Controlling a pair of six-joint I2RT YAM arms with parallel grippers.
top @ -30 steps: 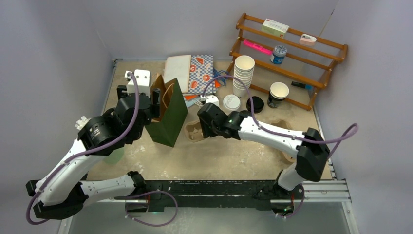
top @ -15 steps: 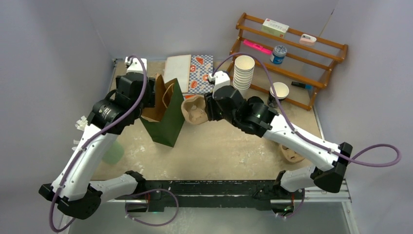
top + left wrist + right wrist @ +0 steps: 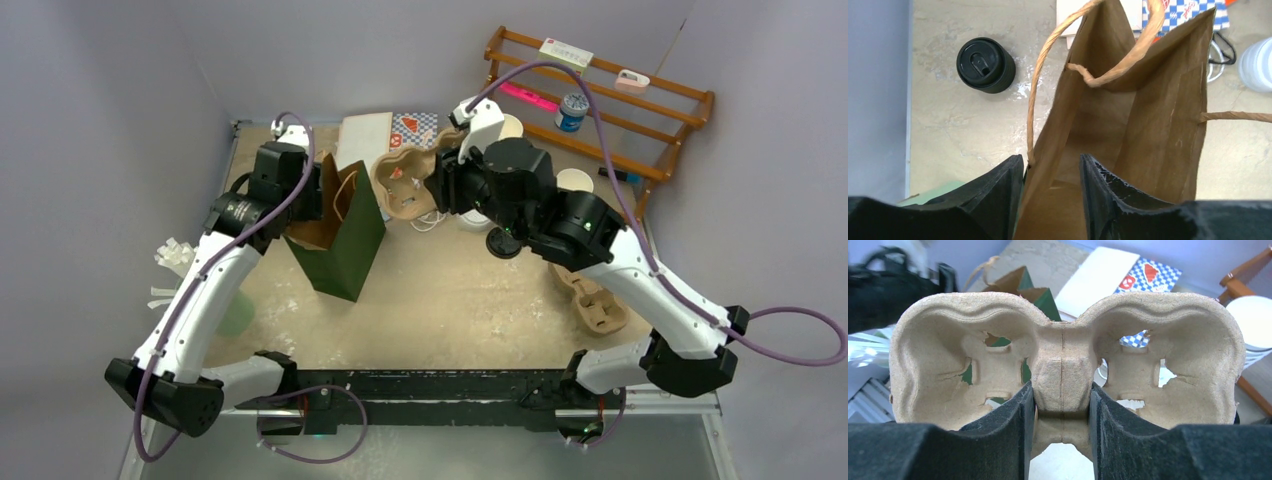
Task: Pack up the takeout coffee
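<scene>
My left gripper (image 3: 1050, 164) is closing on the near wall of the paper bag (image 3: 1128, 115), one finger outside and one inside. Nothing is in the bag. Only this wrist view shows a dark cup with a black sip lid (image 3: 985, 65) on the table left of the bag.

Further right, my right gripper (image 3: 1062, 389) pinches the middle ridge of a pulp cup carrier (image 3: 1063, 340), held up off the table beside the bag, with both wells empty.

The takeout coffee (image 3: 575, 180) is, I think, the dark cup with the black sip lid, left of the bag. I judge packing barely begun: the carrier is not yet in the bag and the coffee not yet picked up.
</scene>
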